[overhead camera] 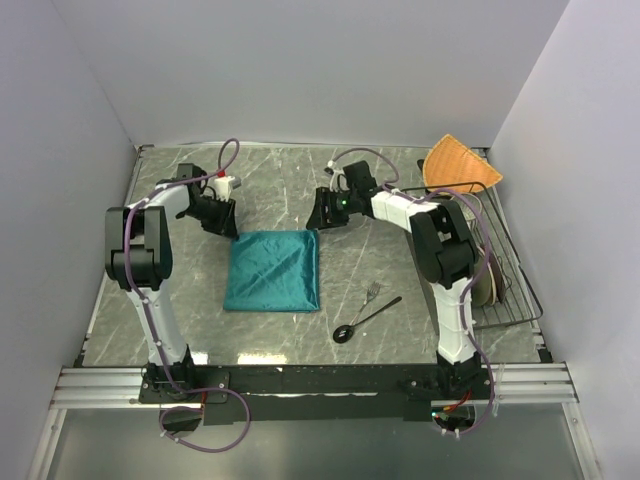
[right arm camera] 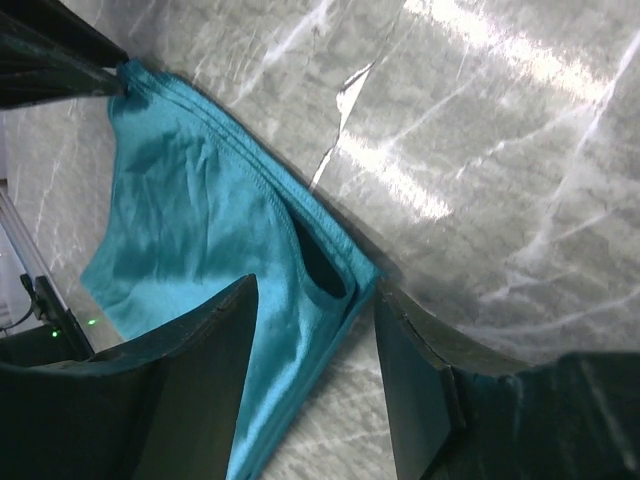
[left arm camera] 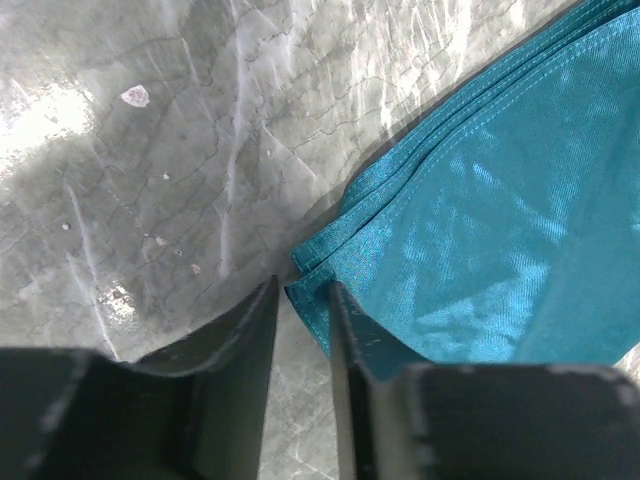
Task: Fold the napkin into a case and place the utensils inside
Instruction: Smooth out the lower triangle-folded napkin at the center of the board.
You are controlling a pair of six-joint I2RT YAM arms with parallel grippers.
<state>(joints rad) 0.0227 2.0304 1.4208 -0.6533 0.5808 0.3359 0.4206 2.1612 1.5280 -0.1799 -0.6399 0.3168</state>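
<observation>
At far napkin [overhead camera: 272, 270] corners, left fingers [left arm camera: 245, 345] and right fingers [right arm camera: 190, 360] tilt down, released.

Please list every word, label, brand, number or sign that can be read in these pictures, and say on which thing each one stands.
There are none: no readable text in any of the three views.
The napkin is plain.
The fork and the spoon show no mark, though they are small in the picture.
The orange cloth shows only its weave.
</observation>
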